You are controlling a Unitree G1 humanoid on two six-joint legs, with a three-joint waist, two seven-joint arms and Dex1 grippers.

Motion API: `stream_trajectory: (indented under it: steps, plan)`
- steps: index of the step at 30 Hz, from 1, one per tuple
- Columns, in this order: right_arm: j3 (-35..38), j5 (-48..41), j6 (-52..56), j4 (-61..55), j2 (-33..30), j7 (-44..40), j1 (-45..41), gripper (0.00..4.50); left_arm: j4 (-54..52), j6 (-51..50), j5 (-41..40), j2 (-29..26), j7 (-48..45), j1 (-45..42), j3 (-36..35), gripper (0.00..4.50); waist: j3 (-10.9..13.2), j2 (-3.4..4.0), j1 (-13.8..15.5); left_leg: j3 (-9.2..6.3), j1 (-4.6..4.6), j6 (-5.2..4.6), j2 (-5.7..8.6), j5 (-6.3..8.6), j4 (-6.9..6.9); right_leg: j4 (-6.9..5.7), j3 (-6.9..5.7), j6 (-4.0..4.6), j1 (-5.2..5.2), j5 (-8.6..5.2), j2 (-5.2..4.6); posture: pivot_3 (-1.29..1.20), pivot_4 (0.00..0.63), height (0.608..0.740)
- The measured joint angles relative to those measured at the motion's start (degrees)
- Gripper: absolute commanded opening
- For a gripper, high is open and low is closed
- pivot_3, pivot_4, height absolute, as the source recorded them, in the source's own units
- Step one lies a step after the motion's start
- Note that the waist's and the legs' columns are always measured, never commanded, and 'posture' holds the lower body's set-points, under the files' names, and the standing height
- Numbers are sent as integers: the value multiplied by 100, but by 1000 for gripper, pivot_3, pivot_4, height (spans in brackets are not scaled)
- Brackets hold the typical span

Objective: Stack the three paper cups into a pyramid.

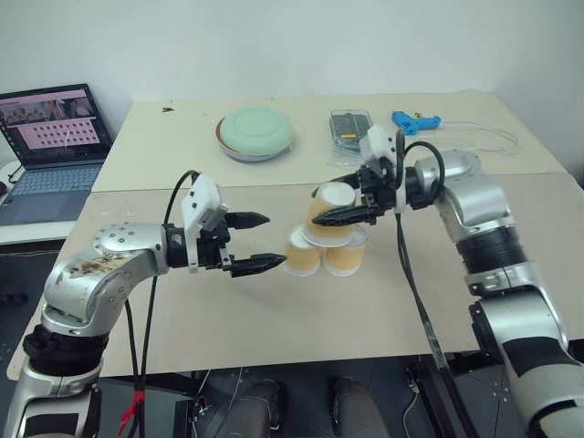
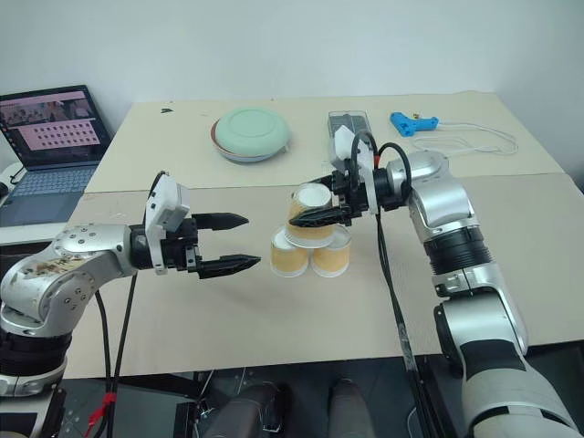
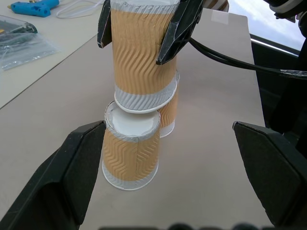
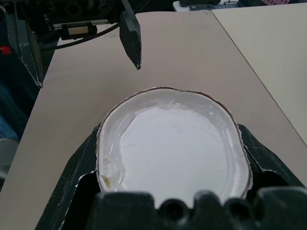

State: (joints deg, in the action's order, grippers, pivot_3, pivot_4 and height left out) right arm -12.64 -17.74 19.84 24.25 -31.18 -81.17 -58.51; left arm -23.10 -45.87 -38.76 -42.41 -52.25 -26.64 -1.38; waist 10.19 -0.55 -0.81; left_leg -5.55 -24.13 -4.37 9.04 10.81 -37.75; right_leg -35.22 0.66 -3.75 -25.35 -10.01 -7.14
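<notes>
While your right pincer [image 1: 351, 203] is clamped on the top cup [image 1: 332, 213], resting over the two base cups [image 1: 322, 254] on the worktop [image 1: 274, 310], go gently, thin paper likely crushes and tips, left pincer [image 1: 258, 242] apart beside them

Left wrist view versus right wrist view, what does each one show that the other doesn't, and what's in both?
Left wrist alone: two bottom cups upside down side by side on the table, the top cup sitting across them, the right gripper shut on its sides, the blue tool and a plastic packet.

Right wrist alone: the top cup's white end squeezed oval between the fingers, and both left fingertips at the upper left.

Both: the top cup, the right gripper's hold on it, and the table.
</notes>
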Motion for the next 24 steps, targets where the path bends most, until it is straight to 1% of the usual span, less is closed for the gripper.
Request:
stream_trajectory:
  steps: [7,12,24]
  plan:
    - [24,168,-240,253,91,22,-92,2989,0,-40,-87,-5,3,0,-1,4500,0,0,-2,0,8,1,0,0,0,1,0,1,-1,1,2,0,150,730]
    - [41,224,-307,352,104,31,-100,4452,1,-40,-87,-38,2,0,-2,4500,0,0,-2,0,14,1,0,1,0,1,0,1,0,1,2,0,150,730]
    - [199,289,-264,324,105,9,-100,4452,27,-38,-84,-39,-5,-18,0,4500,0,1,-1,0,13,2,0,1,2,0,1,2,-1,1,3,0,150,730]
